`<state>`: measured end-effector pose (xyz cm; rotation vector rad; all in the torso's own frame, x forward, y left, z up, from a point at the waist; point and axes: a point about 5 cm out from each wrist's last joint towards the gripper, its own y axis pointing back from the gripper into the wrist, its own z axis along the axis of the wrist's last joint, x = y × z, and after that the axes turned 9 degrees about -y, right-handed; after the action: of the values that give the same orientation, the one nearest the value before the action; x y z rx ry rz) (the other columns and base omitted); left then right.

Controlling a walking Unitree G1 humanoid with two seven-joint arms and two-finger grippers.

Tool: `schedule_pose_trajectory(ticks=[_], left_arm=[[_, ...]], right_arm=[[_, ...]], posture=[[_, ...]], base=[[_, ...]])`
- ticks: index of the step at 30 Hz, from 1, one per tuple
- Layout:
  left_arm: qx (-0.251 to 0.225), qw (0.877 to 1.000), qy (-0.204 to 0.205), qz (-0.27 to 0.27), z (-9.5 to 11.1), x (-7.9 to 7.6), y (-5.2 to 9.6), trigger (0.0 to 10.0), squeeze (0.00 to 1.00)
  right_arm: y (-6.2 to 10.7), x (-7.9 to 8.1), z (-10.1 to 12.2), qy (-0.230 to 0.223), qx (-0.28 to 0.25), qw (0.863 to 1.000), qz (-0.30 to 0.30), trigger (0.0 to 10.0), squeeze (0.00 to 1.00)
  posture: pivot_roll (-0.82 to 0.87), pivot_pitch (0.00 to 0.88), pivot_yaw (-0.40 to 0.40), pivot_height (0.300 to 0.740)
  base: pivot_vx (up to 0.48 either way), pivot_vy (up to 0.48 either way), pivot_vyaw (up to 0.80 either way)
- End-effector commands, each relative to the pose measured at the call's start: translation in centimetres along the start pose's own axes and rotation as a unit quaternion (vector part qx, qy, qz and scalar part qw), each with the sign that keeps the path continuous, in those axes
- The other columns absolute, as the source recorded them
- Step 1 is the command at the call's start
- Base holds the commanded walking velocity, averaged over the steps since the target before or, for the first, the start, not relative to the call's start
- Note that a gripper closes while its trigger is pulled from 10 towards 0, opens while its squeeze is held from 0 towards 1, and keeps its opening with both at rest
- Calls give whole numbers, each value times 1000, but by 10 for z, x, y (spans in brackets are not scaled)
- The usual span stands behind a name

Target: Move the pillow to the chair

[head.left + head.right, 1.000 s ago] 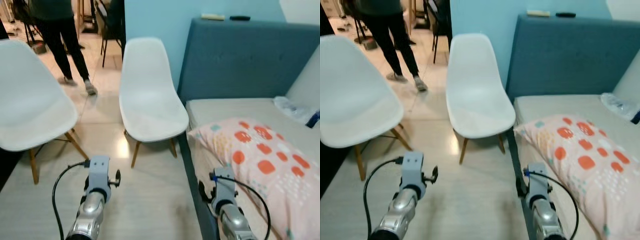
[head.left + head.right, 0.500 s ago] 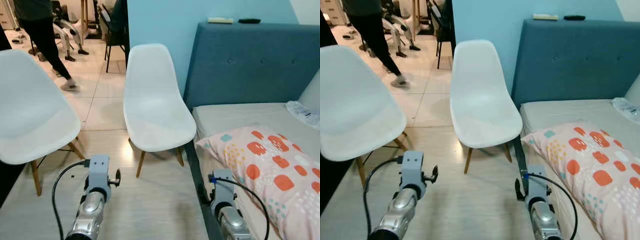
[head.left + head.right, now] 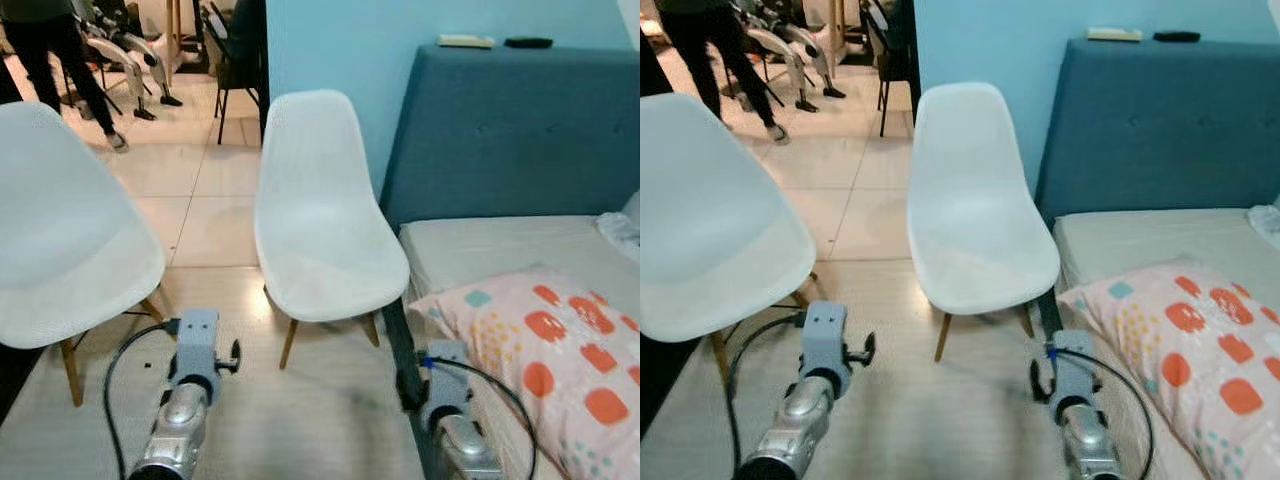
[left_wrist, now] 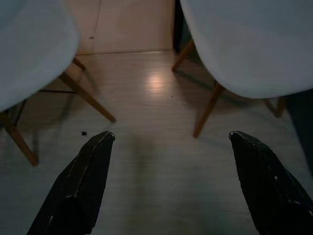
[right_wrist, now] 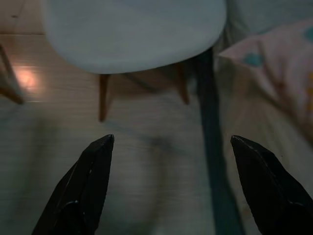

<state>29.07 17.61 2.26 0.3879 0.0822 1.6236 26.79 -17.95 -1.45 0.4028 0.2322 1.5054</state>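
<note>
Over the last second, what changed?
Mostly the camera: the view swung toward the robot's left, so the pillow and bed slid toward the right edge. The person in the background walked further away, toward the left. Nothing was taken hold of or let go. The left gripper and right gripper hang open over the floor as before; the pillow lies on the bed, both white chairs unmoved.

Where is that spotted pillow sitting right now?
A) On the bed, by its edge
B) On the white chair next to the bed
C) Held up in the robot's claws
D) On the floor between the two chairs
A: the pillow lies on the bed, while the nearest white chair has a bare seat and both the left gripper and right gripper are open and hold nothing.
</note>
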Motion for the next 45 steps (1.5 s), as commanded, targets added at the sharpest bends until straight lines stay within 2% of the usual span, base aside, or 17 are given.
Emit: schedule_pose_trajectory(ticks=[1,25,31,45], left_arm=[[5,1000,3,-9,-1,-5,0,10000,0],[2,1000,0,-13,1,-5,-2,10000,0],[2,1000,-2,-15,1,-4,-2,10000,0],[-3,1000,-7,-19,4,-3,-4,10000,0]], right_arm=[[3,-11,-1,-15,-2,1000,-18,10000,0],[6,-13,-4,-25,-11,999,-21,10000,0],[6,-11,-7,-23,5,1000,-18,10000,0],[6,-11,-7,-27,1,999,-25,10000,0]], posture=[[25,94,-20,740],[19,86,-14,740],[18,77,-9,740],[23,65,-2,740]], base=[[311,0,-800],[310,0,-800],[311,0,0],[311,0,0]])
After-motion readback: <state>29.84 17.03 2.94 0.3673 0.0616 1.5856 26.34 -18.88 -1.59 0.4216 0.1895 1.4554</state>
